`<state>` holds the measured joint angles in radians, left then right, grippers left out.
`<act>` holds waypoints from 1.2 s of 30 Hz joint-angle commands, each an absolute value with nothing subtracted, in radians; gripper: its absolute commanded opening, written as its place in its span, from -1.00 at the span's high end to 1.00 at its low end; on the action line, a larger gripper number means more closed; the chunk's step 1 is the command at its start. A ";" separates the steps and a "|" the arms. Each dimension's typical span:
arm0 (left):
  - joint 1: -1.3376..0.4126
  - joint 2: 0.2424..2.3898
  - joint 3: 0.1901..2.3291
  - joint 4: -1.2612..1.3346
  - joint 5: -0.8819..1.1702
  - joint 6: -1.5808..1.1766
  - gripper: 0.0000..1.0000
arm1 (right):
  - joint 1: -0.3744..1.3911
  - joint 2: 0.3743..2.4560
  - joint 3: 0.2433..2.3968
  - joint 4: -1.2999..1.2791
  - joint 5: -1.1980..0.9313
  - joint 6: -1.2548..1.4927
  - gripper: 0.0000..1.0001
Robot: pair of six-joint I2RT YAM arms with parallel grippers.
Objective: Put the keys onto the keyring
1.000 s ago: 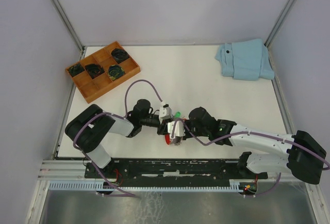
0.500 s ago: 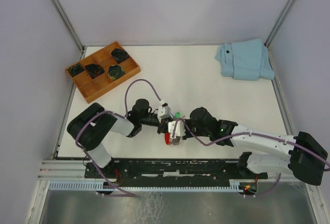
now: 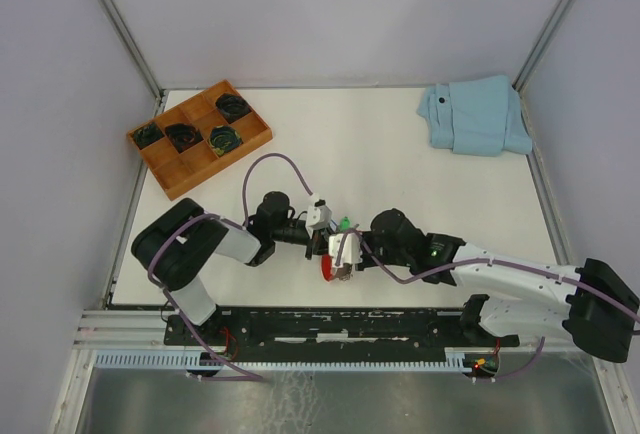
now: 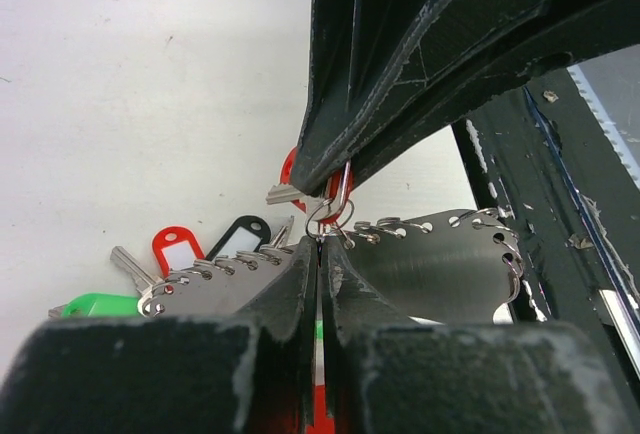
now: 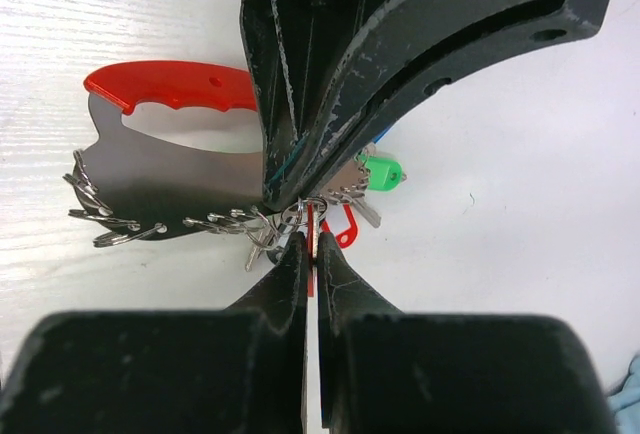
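The keyring (image 5: 170,169) is a grey metal plate with a red handle (image 5: 170,87) and wire rings along its edge. It lies near the table's front edge (image 3: 327,269). My left gripper (image 4: 320,242) is shut, its tips pinching a small ring (image 4: 326,220) of the keyring. My right gripper (image 5: 312,242) comes from the opposite side, shut on a silver key (image 5: 316,226) with a red tag, tip to tip with the left gripper (image 3: 327,244). More keys hang on the rings, with red (image 4: 178,251), black (image 4: 238,236) and green (image 4: 100,306) tags.
A wooden tray (image 3: 166,169) with dark coiled items stands at the back left. A folded light blue cloth (image 3: 476,116) lies at the back right. The metal rail (image 3: 330,324) with both arm bases runs just in front of the grippers.
My left gripper's jaws have closed onto the ring. Both arms shifted only slightly; the right gripper stayed shut on its key.
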<state>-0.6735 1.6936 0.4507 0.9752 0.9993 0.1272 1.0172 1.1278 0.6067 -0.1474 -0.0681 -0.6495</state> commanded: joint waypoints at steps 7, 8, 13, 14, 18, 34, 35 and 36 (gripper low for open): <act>-0.649 1.607 0.410 0.995 0.850 0.052 0.95 | 1.011 1.065 0.613 -0.179 0.081 -0.489 0.98; -0.646 1.594 0.400 1.017 0.843 0.043 0.95 | 1.010 1.074 0.612 -0.181 0.089 -0.473 0.98; -0.642 1.534 0.364 1.051 0.798 0.023 0.95 | 0.999 1.119 0.609 -0.183 0.119 -0.417 0.98; -0.641 1.525 0.356 1.053 0.789 0.024 0.95 | 0.997 1.124 0.609 -0.185 0.120 -0.412 0.98; -0.641 1.496 0.337 1.071 0.761 0.017 0.95 | 0.991 1.138 0.615 -0.198 0.113 -0.399 0.98; -0.643 1.453 0.280 1.173 0.710 0.003 0.95 | 0.949 1.322 0.775 -0.366 -0.131 -0.316 0.98; -0.643 1.453 0.279 1.171 0.709 0.006 0.95 | 0.935 1.327 0.782 -0.373 -0.165 -0.309 0.98; -0.643 1.454 0.280 1.169 0.709 0.010 0.95 | 0.913 1.334 0.790 -0.378 -0.201 -0.301 0.98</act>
<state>-0.6563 1.4929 0.2775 1.0767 0.7357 0.0078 0.9653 1.3140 0.7460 -0.2733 -0.0803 -0.3527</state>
